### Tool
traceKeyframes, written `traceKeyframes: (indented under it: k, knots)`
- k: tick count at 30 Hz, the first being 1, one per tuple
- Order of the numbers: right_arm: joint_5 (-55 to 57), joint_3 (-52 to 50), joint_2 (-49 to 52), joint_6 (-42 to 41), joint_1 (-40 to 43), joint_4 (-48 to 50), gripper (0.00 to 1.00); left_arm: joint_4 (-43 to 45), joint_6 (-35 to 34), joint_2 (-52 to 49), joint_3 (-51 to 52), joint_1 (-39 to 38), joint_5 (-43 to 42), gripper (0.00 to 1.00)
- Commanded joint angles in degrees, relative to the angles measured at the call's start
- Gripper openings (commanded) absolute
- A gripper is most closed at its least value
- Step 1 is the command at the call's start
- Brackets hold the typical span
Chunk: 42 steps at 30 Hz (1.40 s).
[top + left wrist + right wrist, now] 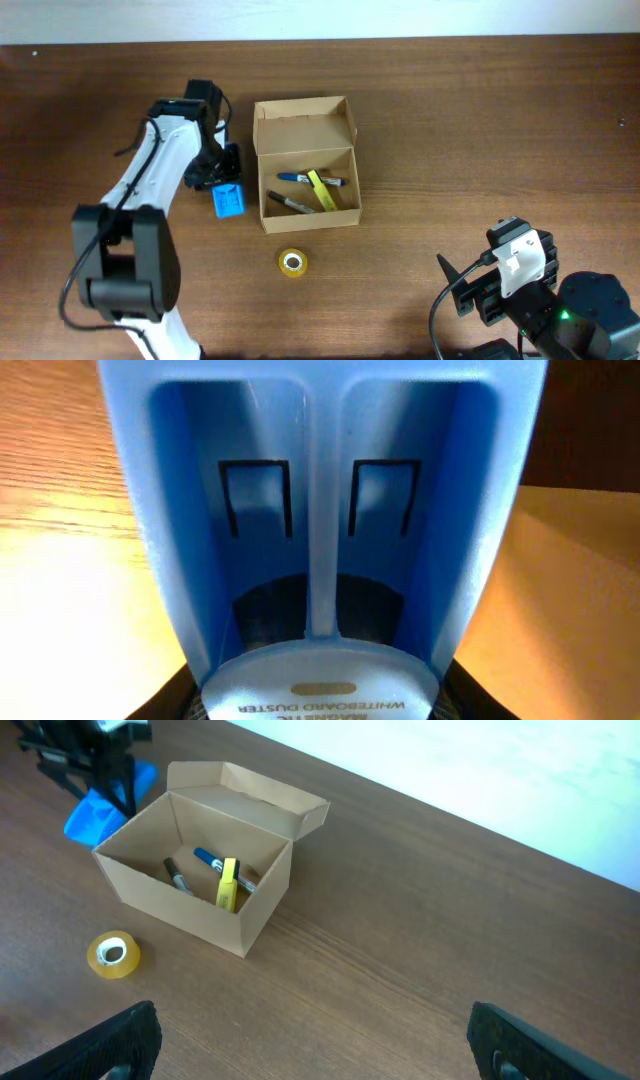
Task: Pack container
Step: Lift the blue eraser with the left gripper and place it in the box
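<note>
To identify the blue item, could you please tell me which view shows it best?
Left wrist: the duster fills the frame and its label is readable. Overhead shows it small beside the box; right wrist, a partly hidden blue patch.

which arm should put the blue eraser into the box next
Left. The left tool is right at the blue eraser, just beside the box. The right tool is open but sits well away from both.
</note>
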<state>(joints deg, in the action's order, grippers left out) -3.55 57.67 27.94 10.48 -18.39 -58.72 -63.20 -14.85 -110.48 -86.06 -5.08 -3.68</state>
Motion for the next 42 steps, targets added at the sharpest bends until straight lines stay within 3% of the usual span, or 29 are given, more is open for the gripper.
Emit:
traceKeyframes:
  k: [1,9,17,24,31,42]
  knots:
    - [-0.33,-0.26,-0.11,-0.48,0.46,0.15,0.99,0.68,-1.01,5.90,-1.38,-0.17,-0.57,0.13]
    - [-0.33,-0.26,-0.11,-0.48,0.46,0.15,0.99,0.85,-0.94,12.68,-5.14,-3.17,0.13,0.13]
    - [-0.33,-0.26,-0.11,-0.48,0.46,0.15,0.99,0.87,-0.55,11.67,-9.99,-16.22,6.75,0.19]
    - [-0.33,-0.26,-0.11,-0.48,0.46,0.15,0.99,0.85,6.49,4.98,-9.99,-25.62,6.78,0.20]
    - [-0.33,-0.26,-0.11,-0.48,0.46,0.15,0.99,0.79,7.06,0.44,-9.99,-26.53,8.81,0.28]
    - [-0.33,-0.26,-0.11,-0.48,0.46,0.15,0.99,-2.58,10.69,-2.99,-9.97,-26.53,11.72,0.28]
